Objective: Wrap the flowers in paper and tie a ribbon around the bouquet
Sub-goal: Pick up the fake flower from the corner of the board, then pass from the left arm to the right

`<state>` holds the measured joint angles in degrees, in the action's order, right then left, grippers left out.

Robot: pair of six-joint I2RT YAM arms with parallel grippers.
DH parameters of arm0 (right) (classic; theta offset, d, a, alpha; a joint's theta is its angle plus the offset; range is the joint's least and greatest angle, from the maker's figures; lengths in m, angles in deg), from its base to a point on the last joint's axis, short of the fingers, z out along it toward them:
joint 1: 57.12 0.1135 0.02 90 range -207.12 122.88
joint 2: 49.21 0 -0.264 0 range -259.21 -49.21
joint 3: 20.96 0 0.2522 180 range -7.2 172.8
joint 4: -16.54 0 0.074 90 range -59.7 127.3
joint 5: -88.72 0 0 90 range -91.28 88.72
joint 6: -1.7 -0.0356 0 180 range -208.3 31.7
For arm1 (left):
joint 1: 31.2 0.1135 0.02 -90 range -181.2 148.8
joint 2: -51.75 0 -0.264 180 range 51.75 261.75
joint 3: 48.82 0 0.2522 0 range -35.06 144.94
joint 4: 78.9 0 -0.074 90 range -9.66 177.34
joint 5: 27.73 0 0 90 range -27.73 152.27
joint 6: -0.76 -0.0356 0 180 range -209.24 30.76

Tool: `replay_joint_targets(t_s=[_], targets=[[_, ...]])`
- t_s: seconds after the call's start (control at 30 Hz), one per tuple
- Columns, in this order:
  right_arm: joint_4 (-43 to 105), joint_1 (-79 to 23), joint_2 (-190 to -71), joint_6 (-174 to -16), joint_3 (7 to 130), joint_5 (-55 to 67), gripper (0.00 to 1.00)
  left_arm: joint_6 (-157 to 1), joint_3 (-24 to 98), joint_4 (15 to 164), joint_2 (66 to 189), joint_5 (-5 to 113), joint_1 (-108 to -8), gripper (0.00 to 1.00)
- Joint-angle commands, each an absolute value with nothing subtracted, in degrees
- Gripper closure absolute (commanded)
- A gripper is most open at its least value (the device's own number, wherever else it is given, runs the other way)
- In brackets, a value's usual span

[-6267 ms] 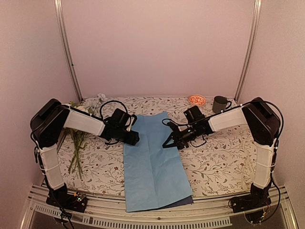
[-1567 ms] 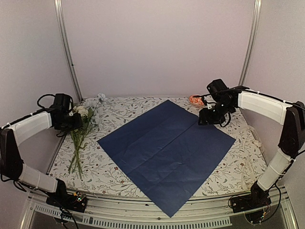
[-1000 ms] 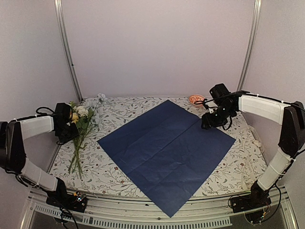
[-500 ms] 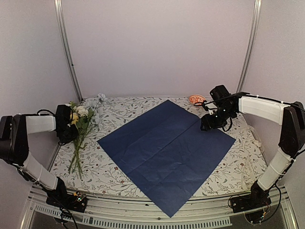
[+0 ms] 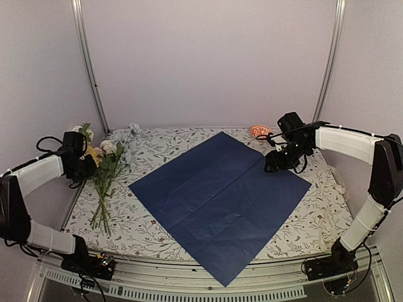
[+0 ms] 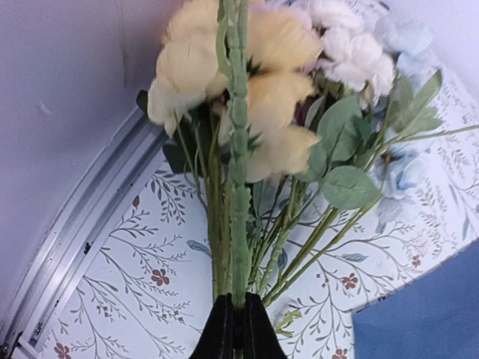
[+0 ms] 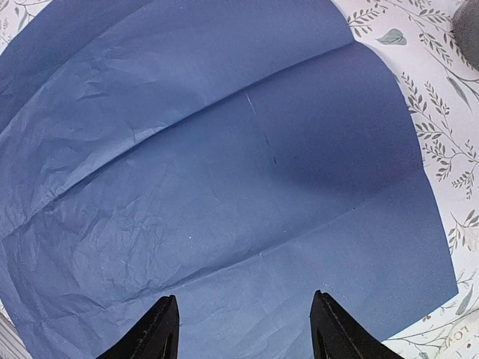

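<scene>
Your white leaf-printed tablecloth carries the large thin square sheet of paper. It is spread flat, dark navy face up and turned corner-on like a diamond, I judge so that the stems can lie along a diagonal for rolling. Its near corner hangs past the cloth's front edge, and its left corner stops short of the bunch of artificial flowers, cream, yellow, white and pale blue on long green stems, lying along the left edge beside the metal rail. That gap is your carrying path, and it looks open. Your left gripper is pinched tight on one green stem, so the bunch may not come as one. Your right gripper hovers with jaws apart over the paper's right corner, gripping nothing, near the small orange dish. A pale ribbon lies on the cloth at the right.
</scene>
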<state>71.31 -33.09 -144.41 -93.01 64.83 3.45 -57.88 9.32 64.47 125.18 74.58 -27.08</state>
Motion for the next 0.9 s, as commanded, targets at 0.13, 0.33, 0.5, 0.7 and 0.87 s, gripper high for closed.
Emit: replay_joint_targets(t_s=[0.13, 0.33, 0.5, 0.7, 0.87], targets=[[72.27, -33.28, -140.51, -94.57, 69.81, 12.79, 0.37, -60.53, 13.04, 68.88, 107.69, 77.51, -33.2, 1.0], [62.65, -32.66, -136.81, -97.27, 71.18, 29.01, 0.4, -62.85, 15.66, 79.65, 101.9, 66.78, -44.09, 1.0], [45.69, -24.36, -135.79, -102.74, 74.16, 41.93, 0.42, -62.61, 14.17, 93.28, 100.5, 59.93, -53.31, 1.0], [29.83, -15.0, -142.46, -108.62, 79.86, 44.85, 0.44, -63.1, 15.48, 104.1, 105.07, 53.55, -62.83, 1.0], [21.1, -11.96, -149.21, -116.13, 82.78, 45.23, 0.48, -62.84, 14.6, 109.53, 108.53, 50.36, -66.82, 1.0]])
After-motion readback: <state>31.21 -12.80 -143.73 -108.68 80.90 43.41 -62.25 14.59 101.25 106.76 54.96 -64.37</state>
